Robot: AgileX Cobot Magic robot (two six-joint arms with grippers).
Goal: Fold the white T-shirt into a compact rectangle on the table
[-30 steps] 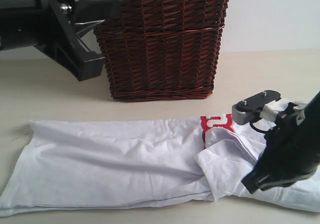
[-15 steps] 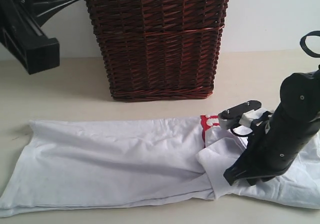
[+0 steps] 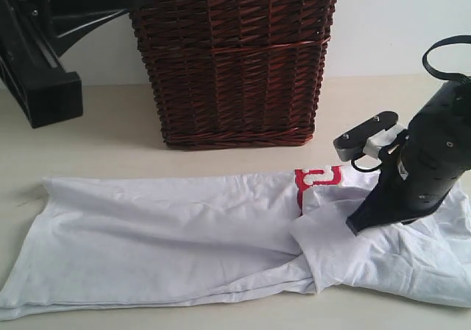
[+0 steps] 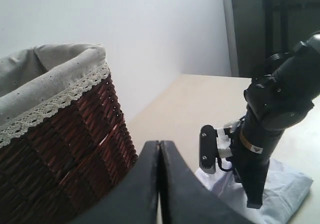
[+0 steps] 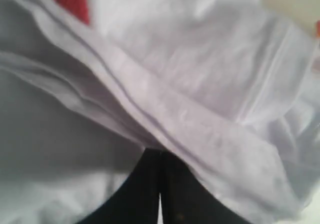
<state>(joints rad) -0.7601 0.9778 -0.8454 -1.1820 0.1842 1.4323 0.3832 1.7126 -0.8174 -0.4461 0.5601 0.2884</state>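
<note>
The white T-shirt [image 3: 162, 241] lies flat across the table [image 3: 96, 138], folded into a long band, with a bit of its red chest band [image 3: 320, 177] showing near the right end. My right gripper [image 3: 358, 225] is shut, and its tips rest on the rumpled cloth just right of the red band. Close up, the right gripper [image 5: 160, 153] has its tips tucked against a fold of the T-shirt [image 5: 200, 59]; I see no cloth between the jaws. The left gripper [image 4: 160, 144] is shut and empty, held in the air beside the basket. Its arm [image 3: 44, 87] is at the far left.
A tall dark wicker basket [image 3: 235, 65] with a cream lace-edged liner [image 4: 45, 89] stands on the table behind the shirt's middle. A white wall rises behind it. Bare table runs between the basket and the shirt.
The right gripper slid left over the shirt, then came back right and a little farther from the camera, still shut. The left arm drew back toward the left. The shirt barely moved.
</note>
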